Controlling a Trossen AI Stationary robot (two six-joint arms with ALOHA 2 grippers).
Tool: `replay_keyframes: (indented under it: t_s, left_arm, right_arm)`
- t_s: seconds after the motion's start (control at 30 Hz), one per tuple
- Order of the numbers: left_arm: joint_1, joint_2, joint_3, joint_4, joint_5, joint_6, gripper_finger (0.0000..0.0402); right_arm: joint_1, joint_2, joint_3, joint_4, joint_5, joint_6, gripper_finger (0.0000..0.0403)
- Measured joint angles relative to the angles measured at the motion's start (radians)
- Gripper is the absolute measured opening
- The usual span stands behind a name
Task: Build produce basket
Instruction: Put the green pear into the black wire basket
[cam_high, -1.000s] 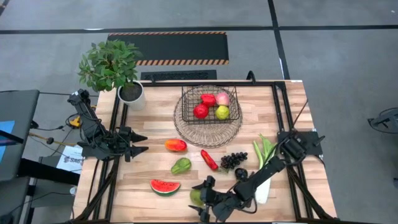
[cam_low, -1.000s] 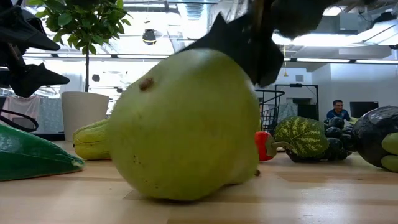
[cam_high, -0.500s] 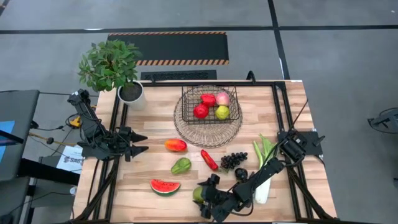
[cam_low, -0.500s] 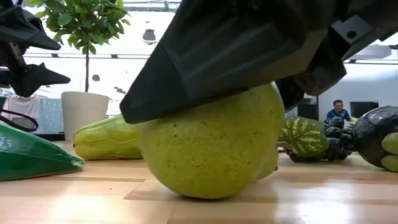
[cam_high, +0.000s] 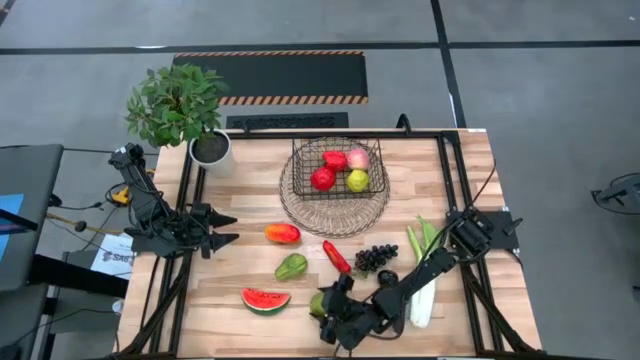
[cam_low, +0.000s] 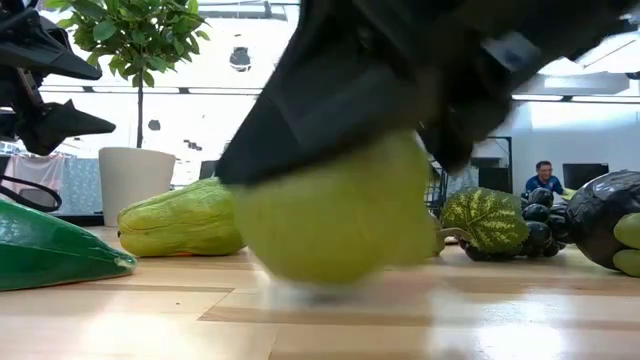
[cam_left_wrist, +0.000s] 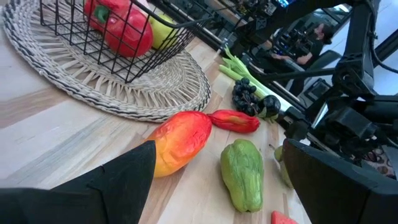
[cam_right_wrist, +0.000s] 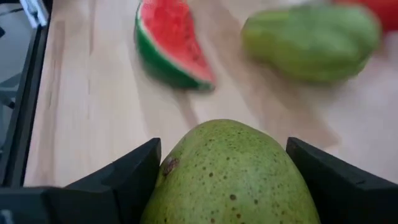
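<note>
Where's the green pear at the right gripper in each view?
High view: green pear near front edge, beside watermelon slice.
Low view: fills centre, under right gripper.
Left wrist view: mostly hidden behind that arm's finger.
Right wrist view: bottom centre, between fingers.
Shared landmark: watermelon slice.

Speckled yellow-green pear (cam_right_wrist: 231, 174), red-and-green watermelon slice (cam_right_wrist: 169, 45), orange-red mango (cam_left_wrist: 180, 140), dark wire basket (cam_high: 337, 168)

White sheet with large printed letters by the left arm's base

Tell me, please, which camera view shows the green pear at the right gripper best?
The right wrist view: the green pear fills it between the right gripper's fingers. Low view blurs it; high view mostly hides it; left wrist shows a sliver.
</note>
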Motion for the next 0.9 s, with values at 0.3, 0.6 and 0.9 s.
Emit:
replay_keyframes:
  t_s: [0.3,0.6,0.9]
  left_arm:
    - [0.0,0.0,0.0,0.001,-0.039,-0.005,0.0334]
    - [0.0,0.0,0.0,0.003,-0.072,-0.017,0.0334]
    - [0.0,0.0,0.0,0.001,-0.125,0.011,0.0334]
  right_arm:
    - [-0.146,-0.201,0.001,-0.014,0.017,-0.273,0.0329]
    - [-0.441,-0.451,0.002,-0.091,0.065,-0.58,0.0336]
    - [-0.77,-0.357,0.003,-0.022,-0.285,-0.619,0.0339]
